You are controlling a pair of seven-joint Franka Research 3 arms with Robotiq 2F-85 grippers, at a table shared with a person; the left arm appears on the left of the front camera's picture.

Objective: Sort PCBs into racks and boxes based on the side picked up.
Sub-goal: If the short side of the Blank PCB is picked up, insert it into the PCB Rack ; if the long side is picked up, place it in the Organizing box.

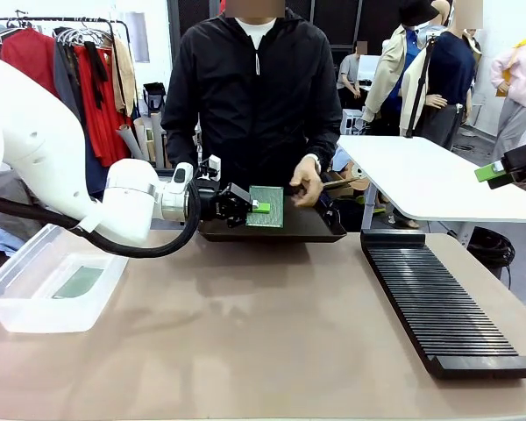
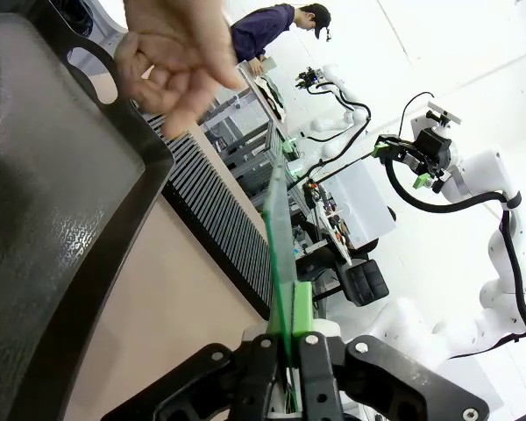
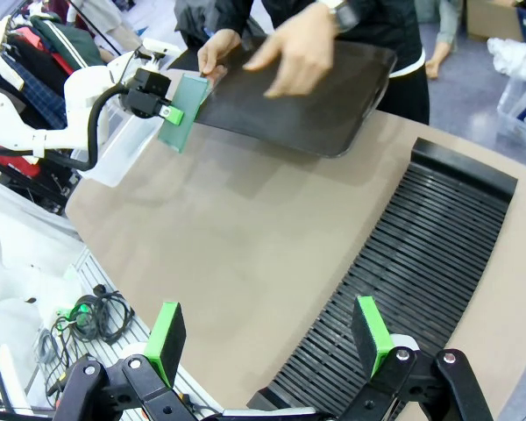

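My left gripper [image 1: 252,207] is shut on the left edge of a green PCB [image 1: 266,205], holding it over the dark tray [image 1: 320,231] that the person holds at the far side. In the left wrist view the PCB [image 2: 280,228] stands edge-on between my fingers [image 2: 303,303]. The person's hand [image 1: 305,188] hovers just right of the board. My right gripper [image 3: 267,340] is open and empty, high above the long black slotted rack [image 3: 412,281], which lies on the table's right side [image 1: 443,303]. The clear tub [image 1: 35,303] at the left holds one PCB [image 1: 77,282].
A white side table [image 1: 430,175] stands behind the rack, with my right gripper [image 1: 498,170] over its right end. Bare brown tabletop [image 1: 245,333] stretches between tub and rack. Clothes racks and other people stand behind the person.
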